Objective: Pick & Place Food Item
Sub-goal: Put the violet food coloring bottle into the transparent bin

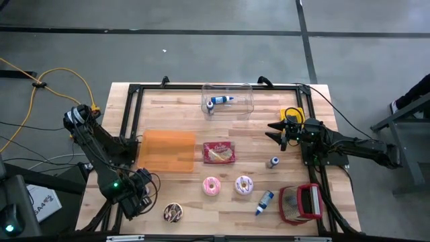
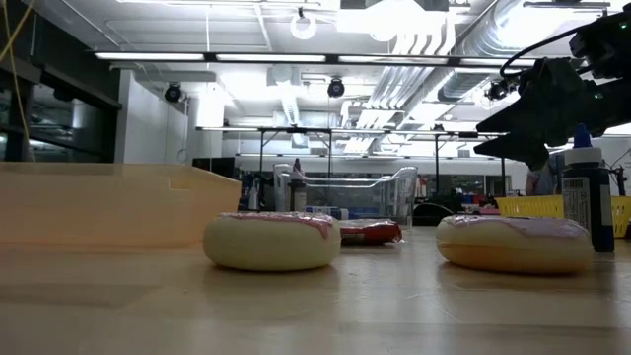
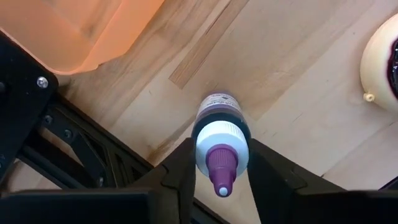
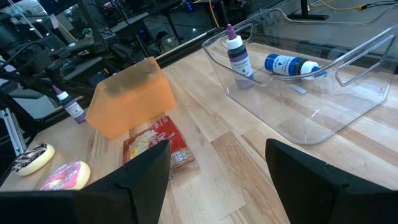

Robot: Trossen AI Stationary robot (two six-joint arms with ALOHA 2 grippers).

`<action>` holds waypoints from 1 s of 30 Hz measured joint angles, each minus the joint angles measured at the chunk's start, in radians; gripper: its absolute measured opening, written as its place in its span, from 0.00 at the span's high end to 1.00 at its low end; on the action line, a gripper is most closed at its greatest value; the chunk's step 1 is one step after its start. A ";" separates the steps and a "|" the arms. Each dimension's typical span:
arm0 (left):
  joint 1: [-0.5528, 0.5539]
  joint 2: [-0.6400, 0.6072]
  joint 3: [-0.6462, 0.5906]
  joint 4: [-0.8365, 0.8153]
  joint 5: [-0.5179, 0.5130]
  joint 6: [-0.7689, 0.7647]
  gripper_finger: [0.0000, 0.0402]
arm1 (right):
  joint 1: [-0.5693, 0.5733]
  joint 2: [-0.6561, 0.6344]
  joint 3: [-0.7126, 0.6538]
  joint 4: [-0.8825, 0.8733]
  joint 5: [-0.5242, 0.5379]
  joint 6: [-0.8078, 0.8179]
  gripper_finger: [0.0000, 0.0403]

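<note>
Left wrist view: left gripper (image 3: 221, 149) closed on the purple-capped bottle (image 3: 219, 112), dark fingers (image 3: 180, 168) pressed to the white collar from both sides, nozzle aimed back at the lens. Apparently upright on the wooden table (image 3: 292, 93) at its front-left corner, just beside the orange box (image 3: 81, 25) and near the chocolate doughnut (image 3: 382, 62). Judged to be the pick itself, with the grip only just made and no lift yet.

To do it well: squeeze on the collar rather than the tapering nozzle, raise straight up until clear of the box wall, keep the bottle vertical in transit, avoid swinging it across the doughnut.

From the high view: left arm folded back on itself from its base at the table's left edge, elbow bent, wrist turned down over the corner.

Farther off, past the snack packet (image 1: 220, 153) and the pink doughnuts (image 1: 211, 186): clear bin (image 1: 228, 91) at the far edge, already holding a blue bottle (image 1: 219, 101) on its side and, by the right wrist view, a second purple bottle (image 4: 236, 56) standing. Probably the destination, though not certain.

Beyond, idle above the table's right side: right gripper (image 1: 282, 132), fingers spread wide, nothing held.
</note>
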 joint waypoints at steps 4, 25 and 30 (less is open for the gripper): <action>0.000 0.000 0.000 0.000 0.010 -0.002 0.72 | 0.000 0.000 0.000 0.000 0.000 0.000 0.38; 0.253 -0.296 0.000 -0.002 -0.012 0.293 0.72 | 0.000 0.000 0.000 0.000 0.000 0.000 0.38; 0.318 -0.351 0.000 -0.006 0.014 0.349 0.72 | 0.000 0.000 0.000 0.000 0.000 0.000 0.38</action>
